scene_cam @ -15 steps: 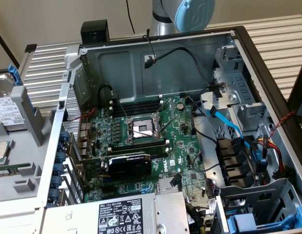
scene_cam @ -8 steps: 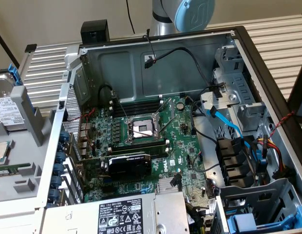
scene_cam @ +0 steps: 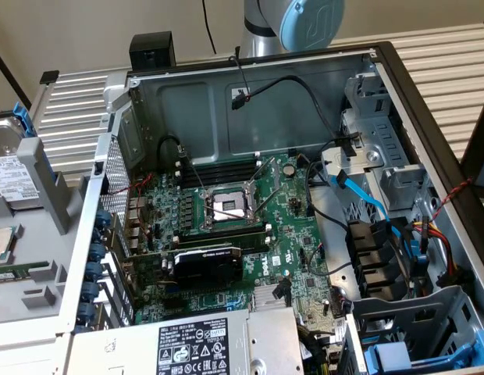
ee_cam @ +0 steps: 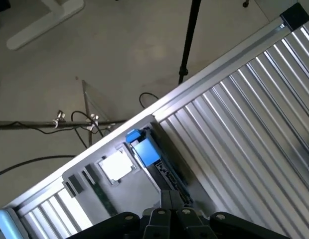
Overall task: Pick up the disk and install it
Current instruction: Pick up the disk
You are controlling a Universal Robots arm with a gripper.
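Over the ribbed table (ee_cam: 244, 129), my gripper (ee_cam: 170, 216) is pinched together with nothing in it, hanging well above the blue-framed disk (ee_cam: 144, 149)

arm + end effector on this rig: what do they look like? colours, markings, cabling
The arm is a silver-grey metal tube with a rounded light-blue joint cap that carries a pale grey logo. The end effector is black, made of angular link pieces with rounded pivots. A thin black cable hangs beside the arm; I cannot tell whether it belongs to it.
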